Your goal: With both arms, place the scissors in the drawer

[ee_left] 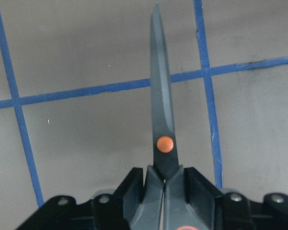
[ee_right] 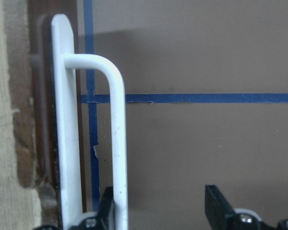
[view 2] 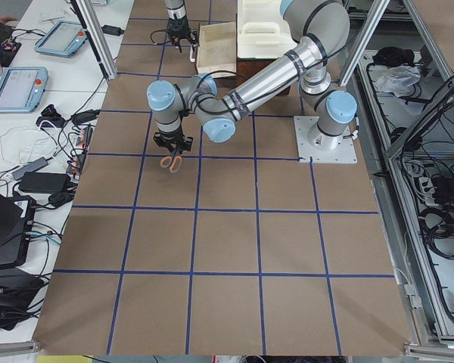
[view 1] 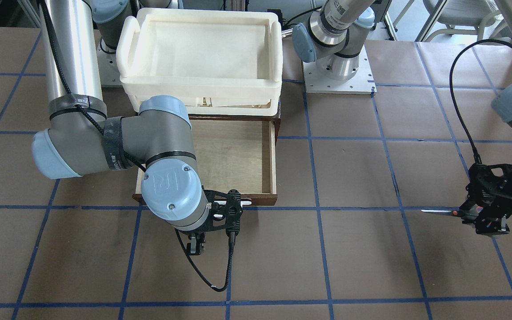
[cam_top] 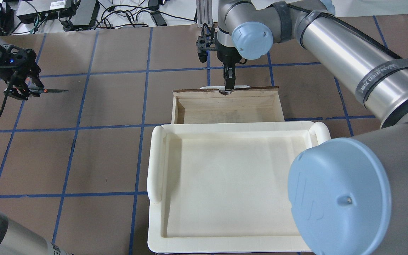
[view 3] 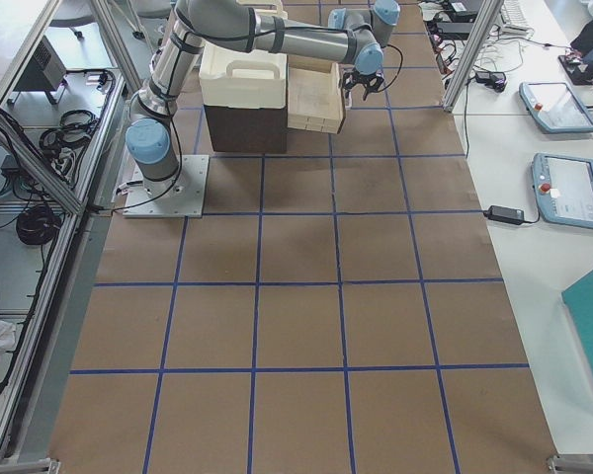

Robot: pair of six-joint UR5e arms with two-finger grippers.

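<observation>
1. Since the dark brown wooden drawer [cam_top: 190,109] already stands pulled out, its pale plywood floor bare, we judge the step in hand to be carrying the scissors across to it.
2. The small grey-handled scissors [ee_left: 162,105] sit far out on the robot's left, well apart from the drawer. The left end effector [ee_left: 165,187] is clamped on them just behind the orange pivot, and the blades are closed and pointing toward the drawer's side.
3. The right end effector [ee_right: 164,208] waits at the white bar handle [ee_right: 117,143] with its fingers apart. One finger is just beside the bar, which it does not grip.
4. We would bring the scissors in over the open part of the drawer, not over the cream-white plastic tray [cam_top: 156,159] on top of the cabinet. We would then lower them until they are low and flat before letting go, clear of the right arm.
5. The blades are thin, smooth and sharply pointed, so a tilted drop could jab the soft plywood or skid.
6. The tray is rounded and matte, the handle is glossy, and the brown paper-covered bench [cam_top: 101,159] is gridded with blue tape.
</observation>
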